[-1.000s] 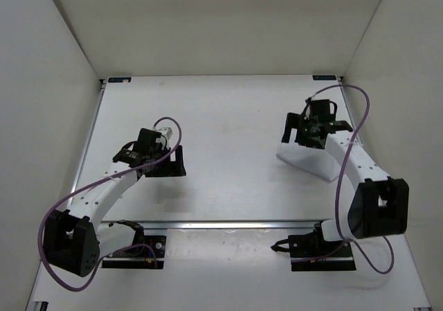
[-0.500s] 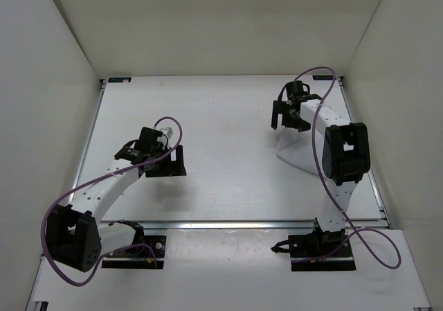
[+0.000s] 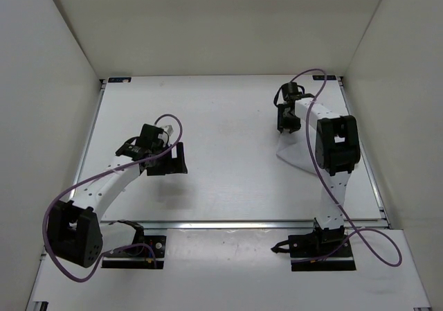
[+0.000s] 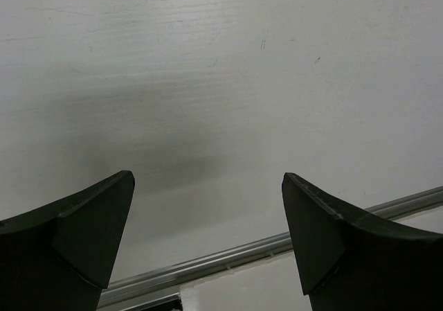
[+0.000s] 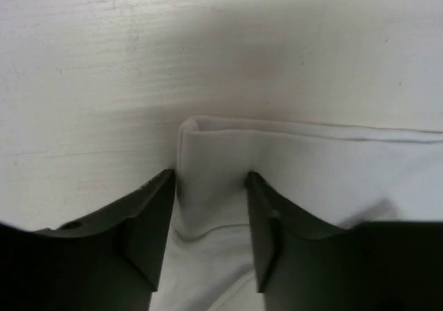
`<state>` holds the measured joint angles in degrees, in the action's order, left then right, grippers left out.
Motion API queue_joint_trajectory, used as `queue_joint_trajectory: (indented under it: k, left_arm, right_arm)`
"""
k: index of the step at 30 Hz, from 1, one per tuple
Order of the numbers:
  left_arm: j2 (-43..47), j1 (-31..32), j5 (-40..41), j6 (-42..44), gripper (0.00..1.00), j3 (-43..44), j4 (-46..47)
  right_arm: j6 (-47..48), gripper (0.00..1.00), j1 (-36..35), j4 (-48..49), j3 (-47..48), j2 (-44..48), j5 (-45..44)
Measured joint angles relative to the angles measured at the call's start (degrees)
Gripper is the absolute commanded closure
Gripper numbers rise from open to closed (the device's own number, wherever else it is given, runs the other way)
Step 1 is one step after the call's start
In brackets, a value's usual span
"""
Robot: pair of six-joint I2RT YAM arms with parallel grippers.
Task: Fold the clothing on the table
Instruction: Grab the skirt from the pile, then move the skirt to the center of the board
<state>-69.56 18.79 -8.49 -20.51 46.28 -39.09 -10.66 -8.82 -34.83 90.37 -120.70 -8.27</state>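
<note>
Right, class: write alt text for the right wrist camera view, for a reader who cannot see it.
The two dark fingers of the right gripper straddle the folded corner of the white clothing, which lies on the white table. They do not pinch the cloth yet.

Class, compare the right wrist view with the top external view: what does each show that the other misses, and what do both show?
Only the right wrist view: the folded corner of the plain white, thin fabric garment up close, lying between the dark fingers of the right pincer. Only the top external view: the left pincer, open over the flat matte white table, and the left arm. Both: the garment, the right pincer and the table.
</note>
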Motion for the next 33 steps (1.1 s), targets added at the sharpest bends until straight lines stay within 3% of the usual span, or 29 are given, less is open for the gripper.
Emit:
queue_joint_trajectory:
  k: [1, 3, 5, 14, 17, 22, 25, 27, 30, 33]
  left_arm:
    - [0.0, -0.1, -0.1, -0.1, 0.01, 0.2, -0.2]
    - [0.0, -0.2, -0.1, -0.2, 0.01, 0.6, -0.9]
    - [0.2, -0.3, -0.1, -0.2, 0.02, 0.6, -1.3]
    - [2.7, -1.3, -1.0, -0.4, 0.02, 0.6, -2.6]
    - [6.7, -3.5, -2.3, 0.2, 0.01, 0.8, -2.6]
    - [9.1, -4.8, -0.9, 1.6, 0.01, 9.3, -5.3]
    - [10.1, -4.8, 0.2, 1.8, 0.01, 15.6, -5.5]
    - [11.4, -4.8, 1.0, 1.7, 0.01, 19.2, -5.5]
    - [12.8, -4.8, 1.8, 1.2, 0.01, 23.9, -5.0]
    - [12.4, -4.7, 1.9, 0.7, 0.01, 27.0, -3.1]
  right_arm:
    - [0.1, 0.75, 0.0, 0.2, 0.4, -0.7, 0.2]
    - [0.3, 0.96, 0.0, 0.2, 1.2, -1.0, 0.5]
    - [0.4, 1.00, 0.0, 0.2, 1.8, -1.4, 1.4]
    - [1.4, 1.00, -3.0, -2.3, 8.4, -2.1, 12.8]
    - [1.3, 0.99, -10.4, -5.0, 16.6, -2.1, 15.4]
    - [1.6, 1.00, -27.5, -7.9, 44.3, -5.0, 19.4]
    - [0.2, 1.00, -32.7, -5.7, 45.6, 0.5, 24.1]
    - [-1.4, 1.00, -30.8, -1.9, 38.1, 7.3, 27.3]
    - [-3.6, 1.00, -21.8, 3.1, 26.6, 15.3, 30.7]
    - [-4.5, 1.00, -11.1, 4.7, 22.0, 15.0, 32.5]
